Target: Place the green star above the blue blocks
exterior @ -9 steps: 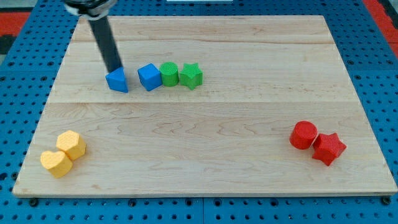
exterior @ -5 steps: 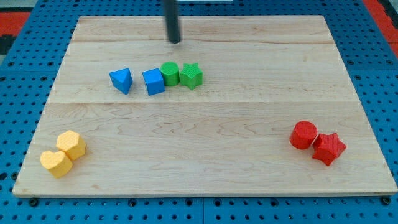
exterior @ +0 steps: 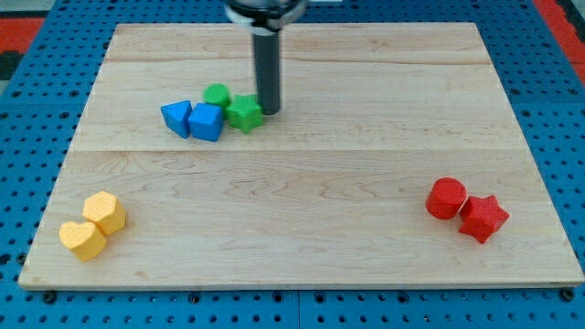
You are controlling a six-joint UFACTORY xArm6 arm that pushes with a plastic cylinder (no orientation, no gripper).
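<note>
The green star (exterior: pixel 244 113) lies on the wooden board (exterior: pixel 302 210), just right of the blue cube (exterior: pixel 207 122). The blue triangular block (exterior: pixel 177 118) touches the cube's left side. A green round block (exterior: pixel 218 95) sits just above the cube, at the star's upper left. My tip (exterior: pixel 271 111) is at the star's right edge, touching it or nearly so. The rod rises from there to the view's top.
Two yellow blocks (exterior: pixel 104 212) (exterior: pixel 82 239) sit together at the board's bottom left. A red round block (exterior: pixel 447 197) and a red star (exterior: pixel 483 218) sit together at the right.
My tip moved level from the board's top to the star's right side. The star, green round block and blue cube have shifted left; the cube now touches the blue triangle.
</note>
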